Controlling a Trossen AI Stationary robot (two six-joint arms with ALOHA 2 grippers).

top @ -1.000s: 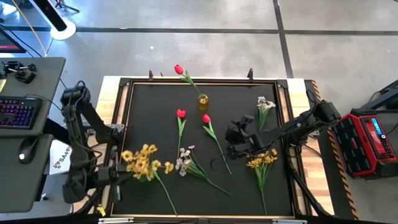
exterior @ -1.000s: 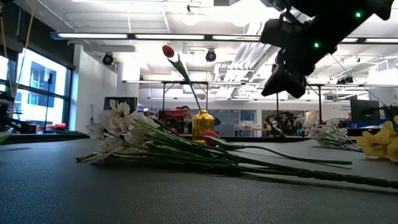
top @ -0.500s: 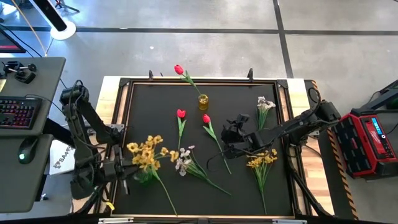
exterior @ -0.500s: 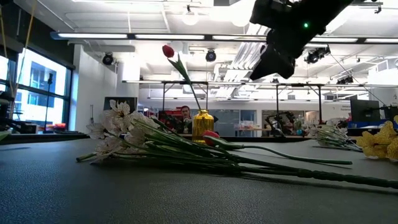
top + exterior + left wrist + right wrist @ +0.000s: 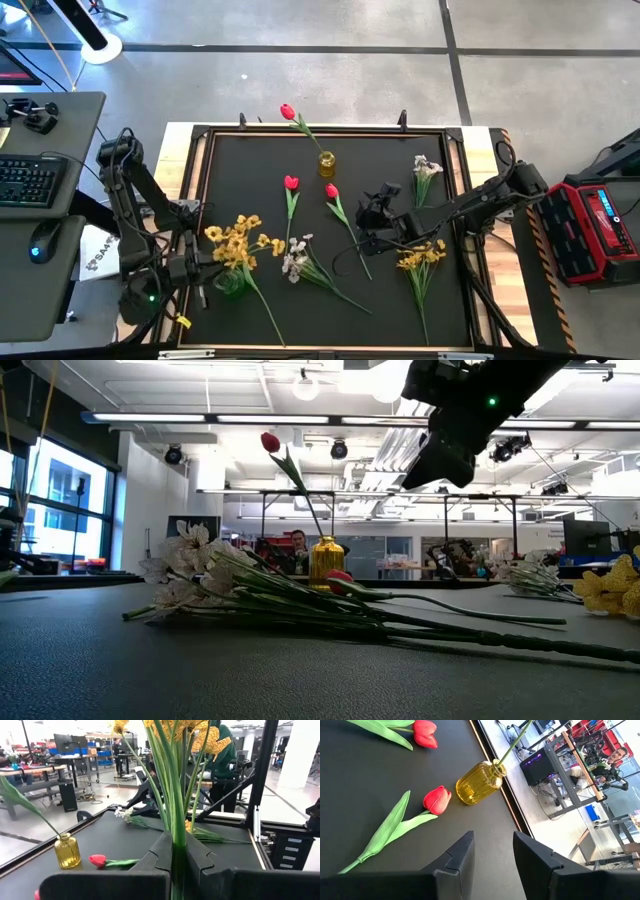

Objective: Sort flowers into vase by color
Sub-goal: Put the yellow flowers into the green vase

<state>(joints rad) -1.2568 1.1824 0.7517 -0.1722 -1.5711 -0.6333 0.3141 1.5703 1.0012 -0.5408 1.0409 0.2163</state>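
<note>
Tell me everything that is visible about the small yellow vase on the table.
The yellow vase is a small bottle of clear amber-yellow glass, with a ribbed round body and a narrow neck. It stands upright near the far edge of the black table, about midway across. One red tulip already stands in it, its green stem leaning out from the neck. Another red tulip lies flat on the mat close beside it; whether they touch I cannot tell. No claw touches the vase.
</note>
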